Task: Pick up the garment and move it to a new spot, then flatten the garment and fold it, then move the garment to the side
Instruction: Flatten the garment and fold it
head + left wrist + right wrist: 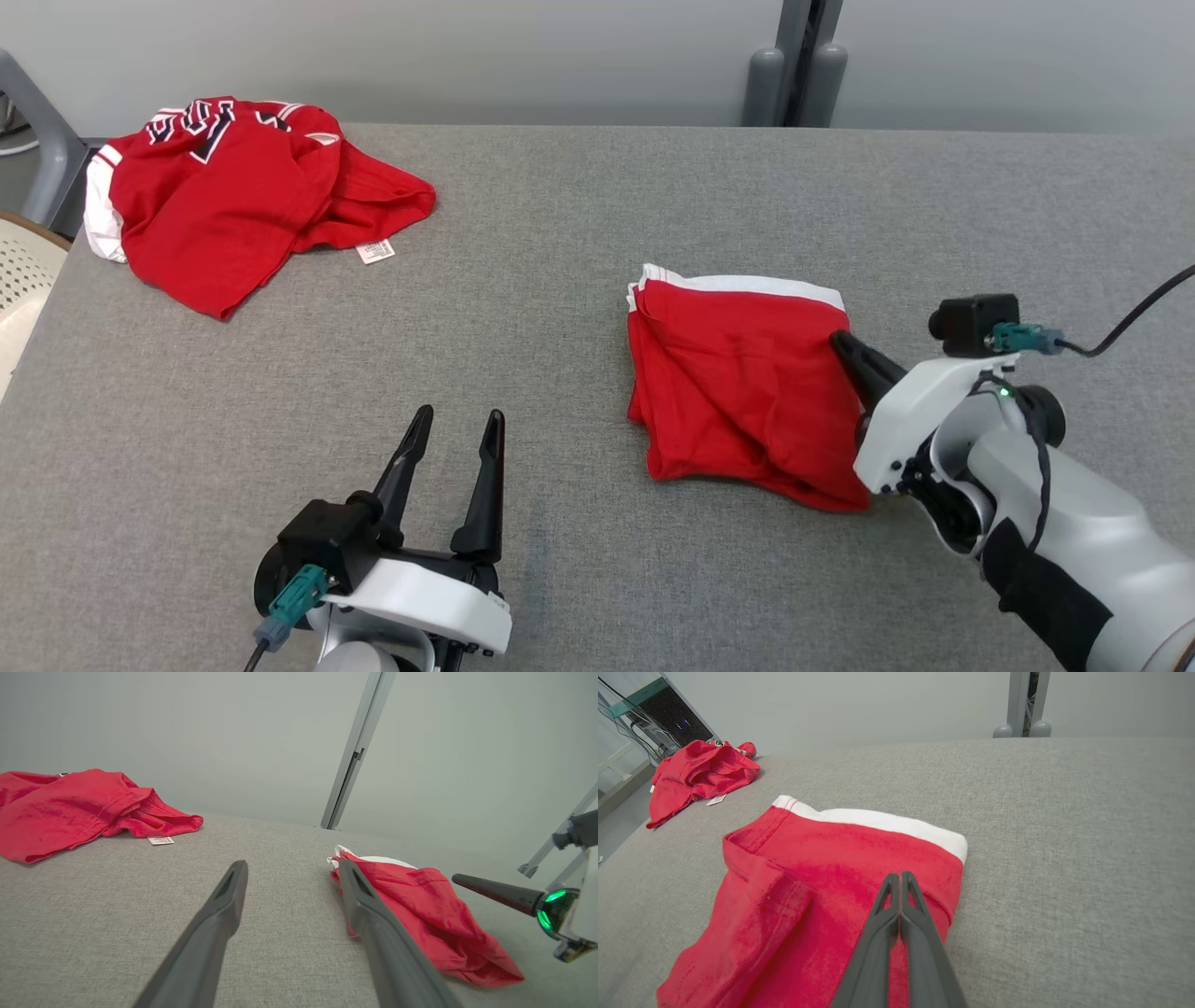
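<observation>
The garment (738,383) is a red piece with a white band along its far edge, lying folded into a rough square on the grey table, right of centre. It also appears in the left wrist view (420,905) and close up in the right wrist view (808,882). My right gripper (837,338) is shut, its dark fingers (887,933) pressed together and lying over the garment's right edge, just short of the white band; no cloth shows between them. My left gripper (459,415) stands open over bare table to the garment's left, apart from it, nothing between its fingers (210,924).
A second red garment (233,196) with white trim lies crumpled at the table's far left corner, a small label beside it. The grey table (560,280) ends at a pale wall with two grey posts (794,84). A perforated cream object (23,271) sits beyond the left edge.
</observation>
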You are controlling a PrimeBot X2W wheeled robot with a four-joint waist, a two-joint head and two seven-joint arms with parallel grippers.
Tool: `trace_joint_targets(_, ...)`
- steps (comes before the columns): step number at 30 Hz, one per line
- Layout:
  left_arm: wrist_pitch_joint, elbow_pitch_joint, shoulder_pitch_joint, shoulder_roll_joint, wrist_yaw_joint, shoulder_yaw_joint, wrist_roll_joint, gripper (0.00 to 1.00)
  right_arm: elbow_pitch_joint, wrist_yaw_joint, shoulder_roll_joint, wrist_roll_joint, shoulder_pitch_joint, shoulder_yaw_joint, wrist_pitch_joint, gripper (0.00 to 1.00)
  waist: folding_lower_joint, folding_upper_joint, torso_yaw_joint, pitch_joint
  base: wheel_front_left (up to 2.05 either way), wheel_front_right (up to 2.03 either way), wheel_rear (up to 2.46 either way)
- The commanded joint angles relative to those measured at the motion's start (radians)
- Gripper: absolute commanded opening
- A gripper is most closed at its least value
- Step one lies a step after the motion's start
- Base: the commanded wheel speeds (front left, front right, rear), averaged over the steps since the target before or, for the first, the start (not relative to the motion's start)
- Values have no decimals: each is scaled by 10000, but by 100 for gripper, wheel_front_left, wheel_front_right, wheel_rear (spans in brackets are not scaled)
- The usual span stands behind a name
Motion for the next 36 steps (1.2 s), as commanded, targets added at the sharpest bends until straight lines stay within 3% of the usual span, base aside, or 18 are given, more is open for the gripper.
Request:
trace_joint_targets(1,-16,-40,-134,50,19,26,18,100,46,1,63,0,187,59,-58,0,-1,0,53,32,0,0,0)
trace_joint_targets(16,-26,-104,-163,102,116,1,-44,100,-538,1,911,-312,633,935,-18,0,-1,0,503,140,0,0,0)
trace_joint_targets(26,-50,-101,-20,142,176,41,-95,100,-700,1,1161,-811,1231,1309,350,0,-1,0,486,11,0,0,0)
trace_joint_targets(33,-58,-88,135,209,241,122,-171,100,-1208,1,1056,-1349,897,1291,-221,0,-1,0,200,-228,0,0,0)
trace_joint_targets(36,-61,-104,207,268,264,137,-168,100,-1364,1,954,-1485,792,935,-328,9,-1,0,51,-375,0,0,0)
